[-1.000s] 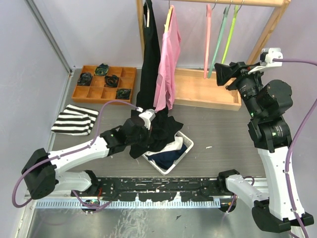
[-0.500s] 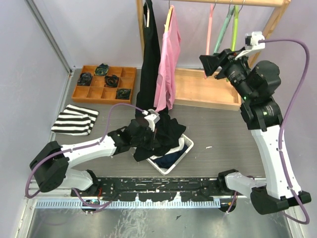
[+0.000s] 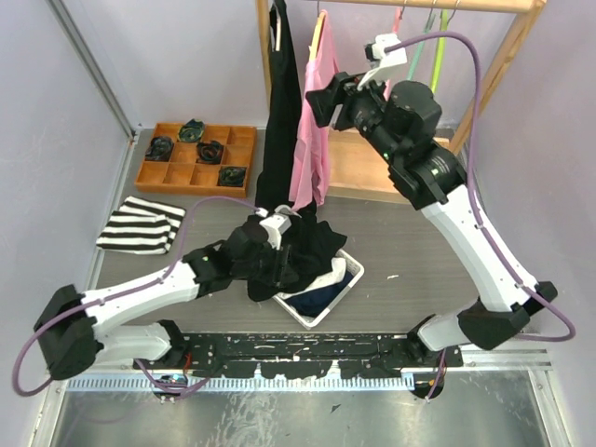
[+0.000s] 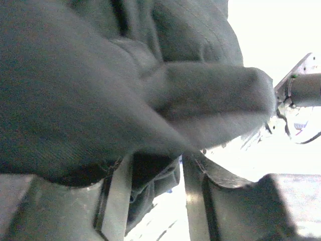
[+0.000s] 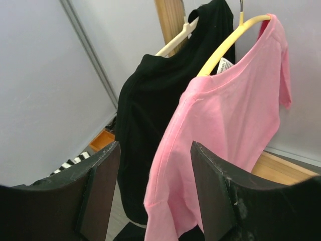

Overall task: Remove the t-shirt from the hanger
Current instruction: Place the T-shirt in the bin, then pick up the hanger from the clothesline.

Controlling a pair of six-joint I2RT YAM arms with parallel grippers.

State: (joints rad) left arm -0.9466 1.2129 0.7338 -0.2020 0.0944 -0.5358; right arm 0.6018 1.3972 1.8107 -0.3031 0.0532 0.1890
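A pink t-shirt [image 3: 312, 140] [image 5: 235, 115] hangs on a yellow hanger [image 3: 317, 33] [image 5: 228, 45] from the wooden rack. Beside it, a black t-shirt [image 3: 279, 102] [image 5: 150, 110] hangs on a white hanger [image 5: 173, 45]. My right gripper [image 3: 317, 101] [image 5: 154, 150] is open, level with the pink t-shirt's shoulder and just short of it, touching nothing. My left gripper [image 3: 284, 233] [image 4: 153, 170] is low over the white basket [image 3: 346, 279]. Its jaws stand apart, and a crumpled black garment [image 3: 307, 247] [image 4: 100, 90] lies draped over its fingers, hiding the tips.
An orange compartment tray [image 3: 244, 140] with dark rolled items sits at the back left. A striped folded cloth [image 3: 140, 226] lies behind my left arm. The rack's wooden base [image 3: 382, 168] is behind the basket. Empty pink [image 3: 391, 74] and green hangers [image 3: 430, 56] hang to the right.
My right arm has swung left along the rack, from the empty hangers to the pink t-shirt. My left gripper's jaws have parted over the basket, with the black garment still lying on them.
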